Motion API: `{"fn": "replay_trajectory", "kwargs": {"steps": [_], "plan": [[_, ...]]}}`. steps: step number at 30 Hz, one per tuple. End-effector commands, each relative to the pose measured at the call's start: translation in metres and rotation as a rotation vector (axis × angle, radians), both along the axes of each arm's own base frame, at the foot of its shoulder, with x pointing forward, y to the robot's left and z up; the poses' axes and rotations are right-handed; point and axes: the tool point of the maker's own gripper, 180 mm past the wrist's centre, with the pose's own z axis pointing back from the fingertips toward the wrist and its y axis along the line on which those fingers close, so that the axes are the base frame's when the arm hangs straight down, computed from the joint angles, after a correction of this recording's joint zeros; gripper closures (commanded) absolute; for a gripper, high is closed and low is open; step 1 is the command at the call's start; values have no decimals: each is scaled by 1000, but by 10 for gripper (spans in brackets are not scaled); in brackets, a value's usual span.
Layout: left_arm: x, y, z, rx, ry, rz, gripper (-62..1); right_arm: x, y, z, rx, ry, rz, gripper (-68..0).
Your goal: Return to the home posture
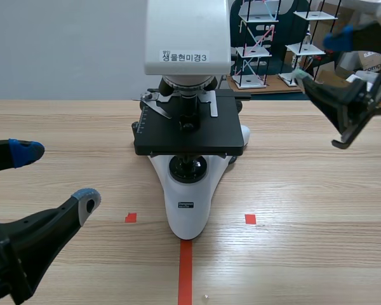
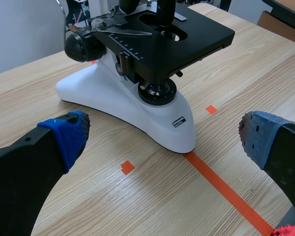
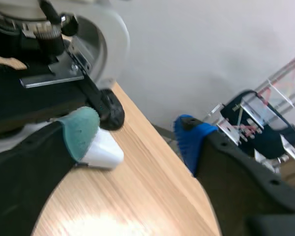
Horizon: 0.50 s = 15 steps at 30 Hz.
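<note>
Microscope (image 1: 189, 133) stands mid-table (image 1: 305, 254). Left gripper (image 1: 56, 176), released and empty, hovers at the left side. Right gripper (image 1: 319, 59), also released, hangs raised toward the far right edge.

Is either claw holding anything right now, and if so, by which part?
Nothing is held. The left claw and the right claw are both open and apart from the microscope.

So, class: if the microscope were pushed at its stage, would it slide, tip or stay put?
The microscope probably stays put or slides: its white base spreads wide and flat on the wooden table. It looks heavy for its size, with a bulky head high up, so a hard push up there might rock it.
</note>
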Motion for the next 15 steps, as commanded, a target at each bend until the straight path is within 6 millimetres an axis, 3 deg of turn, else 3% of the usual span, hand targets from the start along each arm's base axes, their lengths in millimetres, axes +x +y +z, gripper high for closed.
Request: {"fn": "replay_trajectory", "kwargs": {"steps": [1, 4, 9, 15], "plan": [[0, -4, 7, -27, -18, -5, -623, -12, -2, 9, 14, -23, 13, -464], [0, -4, 7, -27, -19, -5, -623, -36, -11, -4, 28, 23, -2, -540], [0, -4, 8, -29, -21, -5, -623, -76, -27, -22, 86, 86, -52, -571], [0, -4, 8, -29, -21, -5, -623, -123, -16, -19, 179, 87, -16, -656]]}}
